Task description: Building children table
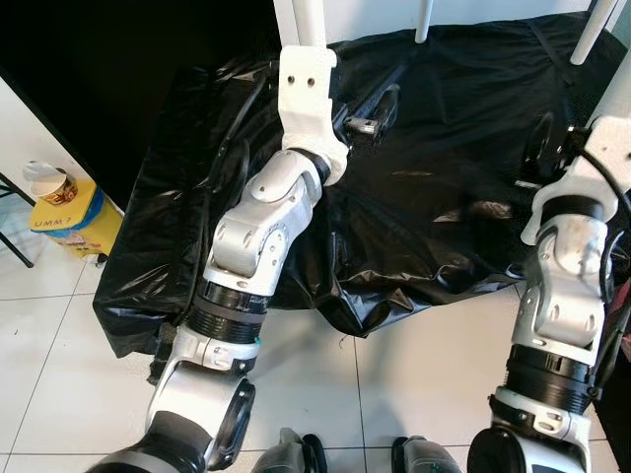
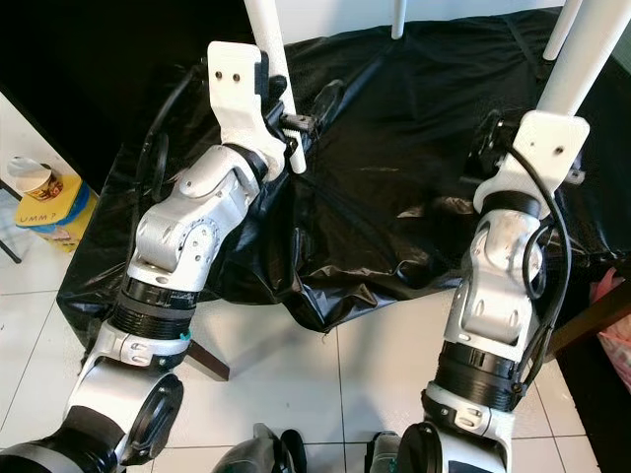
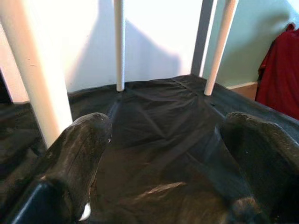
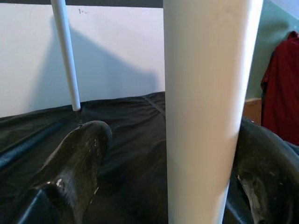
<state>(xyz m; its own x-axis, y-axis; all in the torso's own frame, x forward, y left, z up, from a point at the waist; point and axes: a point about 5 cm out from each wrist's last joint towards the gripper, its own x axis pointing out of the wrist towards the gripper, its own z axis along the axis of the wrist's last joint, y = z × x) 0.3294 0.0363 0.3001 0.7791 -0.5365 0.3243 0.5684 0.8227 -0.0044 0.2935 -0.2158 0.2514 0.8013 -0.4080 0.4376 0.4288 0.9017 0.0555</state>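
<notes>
- Black plastic sheet (image 1: 444, 197) covers the work table; four white legs stand on it, by the wall.
- Right gripper (image 4: 173, 154): fingers apart, near right leg (image 4: 208, 107) between them, not clamped.
- Left gripper (image 3: 163, 163): spread, empty, beside near left leg (image 3: 37, 79).
- Legs prob. light, stiff, smooth; grab low nr base. Sheet's slippery.

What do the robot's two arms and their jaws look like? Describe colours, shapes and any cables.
Both arms are glossy silver-white shells of rounded segments, joined by ribbed black rings with a teal trim line. The left arm ends in a flat white wrist block with two small screw holes. The right arm has a thin black cable looped alongside it. Each gripper has two thick, rounded, scuffed black fingers.
</notes>
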